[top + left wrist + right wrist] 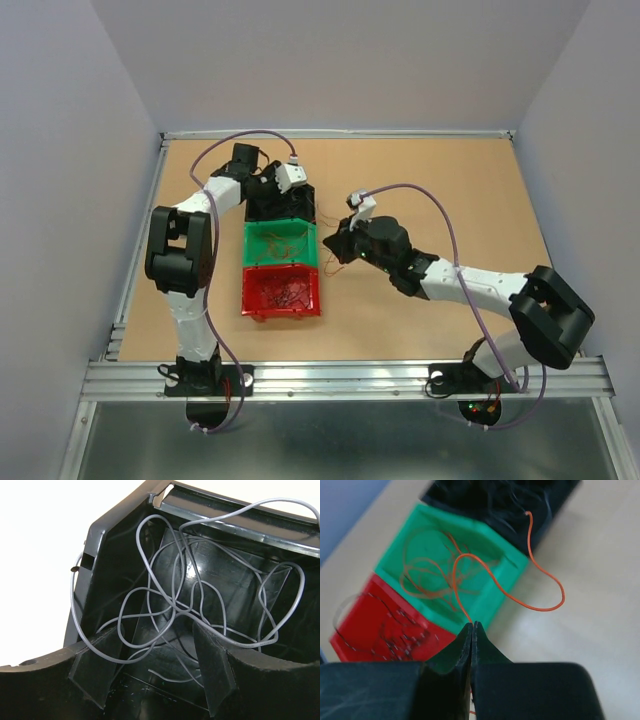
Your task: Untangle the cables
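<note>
Right gripper (471,625) pinched tight on orange wire (540,575); wire loops past green bin (505,567) right corner toward black bin (100,535). Left gripper (155,635) spread over grey wires (150,580) there. We judge: sorting strand. Next: carry over green bin, release.

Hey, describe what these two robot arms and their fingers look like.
The left arm and right arm both have white links joined by bulky black joints. A thin purple cable loops along each. The right gripper has black fingers tapering to a wedge.
</note>
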Controlling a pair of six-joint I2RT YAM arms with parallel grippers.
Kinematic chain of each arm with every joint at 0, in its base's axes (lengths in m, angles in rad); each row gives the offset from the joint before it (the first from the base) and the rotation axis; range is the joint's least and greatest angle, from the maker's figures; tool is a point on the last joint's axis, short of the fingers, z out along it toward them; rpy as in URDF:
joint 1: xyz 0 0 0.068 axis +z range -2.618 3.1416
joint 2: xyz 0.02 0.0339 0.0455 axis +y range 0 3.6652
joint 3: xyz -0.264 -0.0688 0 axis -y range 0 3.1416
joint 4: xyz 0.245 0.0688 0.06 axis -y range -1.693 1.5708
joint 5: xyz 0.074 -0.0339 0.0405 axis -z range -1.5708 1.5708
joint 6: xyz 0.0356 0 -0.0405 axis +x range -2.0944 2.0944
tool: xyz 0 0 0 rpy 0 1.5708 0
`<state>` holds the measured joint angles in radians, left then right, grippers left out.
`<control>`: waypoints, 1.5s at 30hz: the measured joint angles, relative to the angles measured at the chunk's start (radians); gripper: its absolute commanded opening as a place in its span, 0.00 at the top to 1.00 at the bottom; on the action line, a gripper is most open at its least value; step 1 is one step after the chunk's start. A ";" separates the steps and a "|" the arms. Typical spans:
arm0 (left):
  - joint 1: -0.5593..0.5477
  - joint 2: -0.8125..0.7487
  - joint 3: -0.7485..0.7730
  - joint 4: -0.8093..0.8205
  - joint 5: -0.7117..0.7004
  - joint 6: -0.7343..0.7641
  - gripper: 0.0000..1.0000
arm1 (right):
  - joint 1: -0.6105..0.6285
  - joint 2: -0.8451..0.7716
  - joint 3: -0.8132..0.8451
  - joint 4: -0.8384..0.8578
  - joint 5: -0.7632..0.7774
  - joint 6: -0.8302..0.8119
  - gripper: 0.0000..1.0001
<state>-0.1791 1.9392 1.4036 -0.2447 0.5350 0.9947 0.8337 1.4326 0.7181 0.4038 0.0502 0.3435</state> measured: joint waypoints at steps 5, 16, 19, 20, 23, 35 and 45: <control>-0.067 0.000 -0.018 0.038 0.025 -0.060 1.00 | 0.000 0.075 0.146 0.054 -0.105 -0.040 0.99; -0.074 -0.008 -0.095 0.114 0.032 -0.137 0.86 | 0.000 0.400 0.249 0.106 -0.267 -0.107 0.93; -0.077 -0.016 -0.115 0.127 0.011 -0.127 0.83 | -0.001 0.478 0.252 0.145 -0.277 -0.110 0.93; -0.080 -0.017 -0.117 0.129 0.006 -0.126 0.81 | 0.000 0.489 0.256 0.154 -0.280 -0.109 0.93; -0.081 -0.018 -0.120 0.129 0.002 -0.119 0.71 | 0.001 0.512 0.266 0.174 -0.284 -0.110 0.93; -0.070 -0.026 -0.121 0.122 0.005 -0.156 0.31 | 0.012 0.607 0.297 0.318 -0.193 -0.052 0.96; -0.065 -0.167 -0.009 0.061 0.218 -0.368 0.27 | 0.027 0.642 0.321 0.302 -0.105 -0.030 0.97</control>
<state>-0.2443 1.7718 1.3945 -0.1833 0.7528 0.6266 0.8604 2.0750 1.0389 0.7055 -0.0544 0.3134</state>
